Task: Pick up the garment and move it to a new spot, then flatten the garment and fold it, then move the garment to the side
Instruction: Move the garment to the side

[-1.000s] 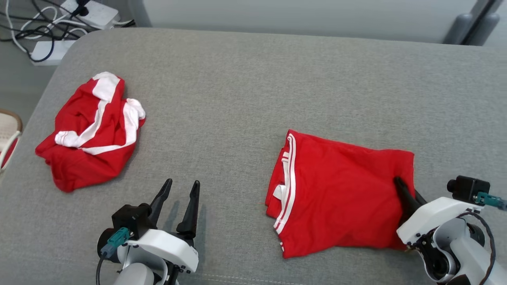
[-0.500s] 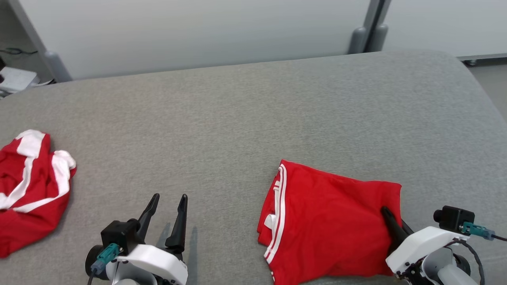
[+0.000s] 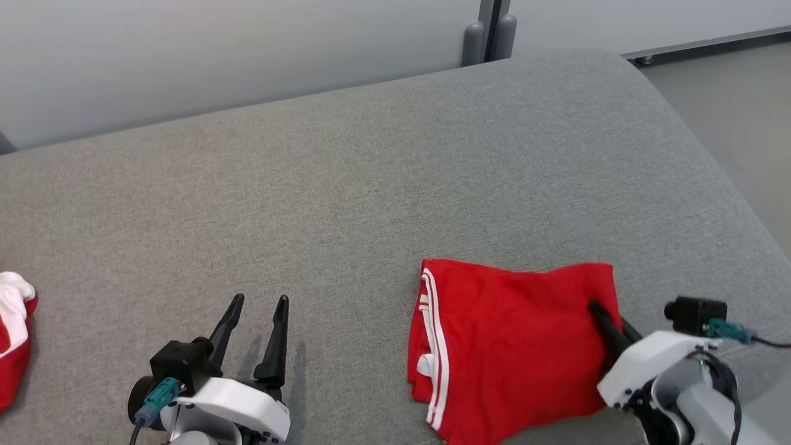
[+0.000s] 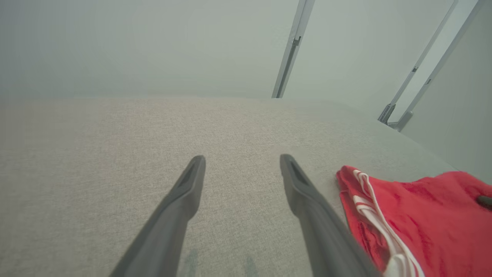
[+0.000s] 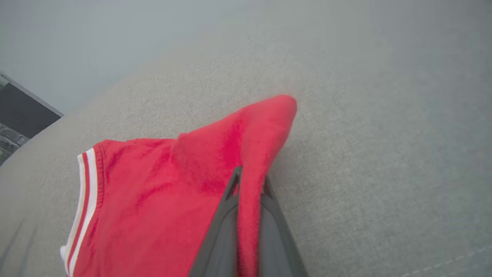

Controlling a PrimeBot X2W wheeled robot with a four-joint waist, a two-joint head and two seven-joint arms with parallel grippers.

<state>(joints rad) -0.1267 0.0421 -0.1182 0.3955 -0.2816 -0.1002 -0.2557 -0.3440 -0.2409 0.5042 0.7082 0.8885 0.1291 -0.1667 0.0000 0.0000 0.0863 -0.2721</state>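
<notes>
The garment (image 3: 513, 346) is a folded red piece with white stripes along its left edge, lying on the grey cushion (image 3: 346, 185) at the lower right of the head view. My right gripper (image 3: 602, 318) is shut on the garment's right edge; in the right wrist view red cloth (image 5: 184, 181) is pinched between the two dark fingers (image 5: 223, 227), and the far corner lifts a little. My left gripper (image 3: 256, 318) is open at the lower left, nothing between its fingers, apart from the garment (image 4: 415, 215), which lies to its right.
A second red and white garment (image 3: 12, 334) lies crumpled at the far left edge of the cushion. The cushion's rounded right edge (image 3: 729, 185) drops to the floor. A grey wall with a post (image 3: 485, 28) stands behind.
The head camera has swung to the right, so the crumpled garment has slid to the left edge of view. Both grippers keep their states, and the right one still holds the folded garment.
</notes>
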